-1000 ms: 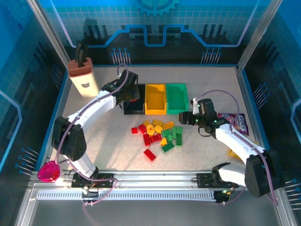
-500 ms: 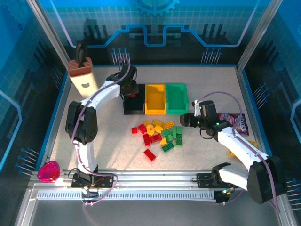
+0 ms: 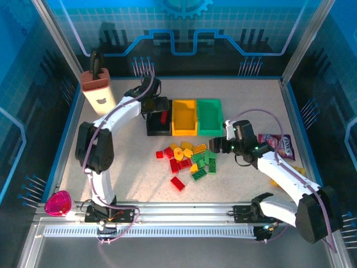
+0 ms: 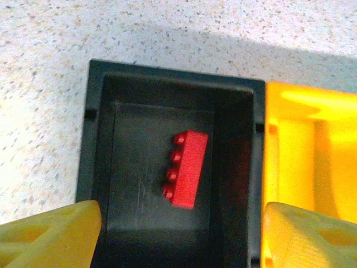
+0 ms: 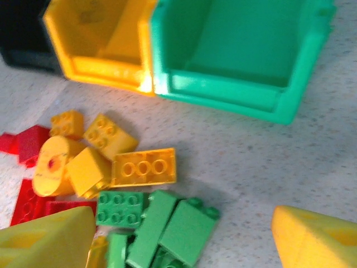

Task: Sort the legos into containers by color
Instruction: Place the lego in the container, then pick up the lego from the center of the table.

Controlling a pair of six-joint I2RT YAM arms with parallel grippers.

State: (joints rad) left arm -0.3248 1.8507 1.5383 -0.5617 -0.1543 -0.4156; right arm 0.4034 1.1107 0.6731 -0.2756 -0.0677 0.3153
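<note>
A pink object (image 3: 57, 204) lies nearest my bases, by the front left corner. Further in, the loose legos (image 3: 187, 159) lie in one heap in the middle of the speckled table (image 3: 128, 162). Red ones are on the left, yellow ones toward the far side and green ones on the right.

My right claw (image 5: 182, 218) hangs over the right edge of that heap, above the green bricks (image 5: 167, 223). Its yellow fingers (image 5: 44, 240) are spread wide, with nothing gripped between them. Just beyond the green ones lies a flat yellow brick (image 5: 144, 166) with three round holes. To the right of this arm, a pink-purple snack packet (image 3: 279, 146) lies well apart from the heap.

Past the heap, the three containers stand in a row, side by side and touching. The black bin (image 4: 89, 139) is on the left, the yellow bin (image 3: 184, 117) in the middle and the green bin (image 5: 223, 89) on the right. I can see nothing inside the yellow and green ones.

My left claw (image 4: 178, 215) reaches out over the black bin, pointing down into it. Its fingers (image 4: 50, 234) are held far apart, roughly as wide as the bin, and it holds nothing. A single red brick (image 4: 186, 168) lies on the black bin's floor, slightly askew, with its row of studs facing left in my wrist view.

Farthest off, at the back left, stands a tall beige box (image 3: 99, 95) with a brown top.
</note>
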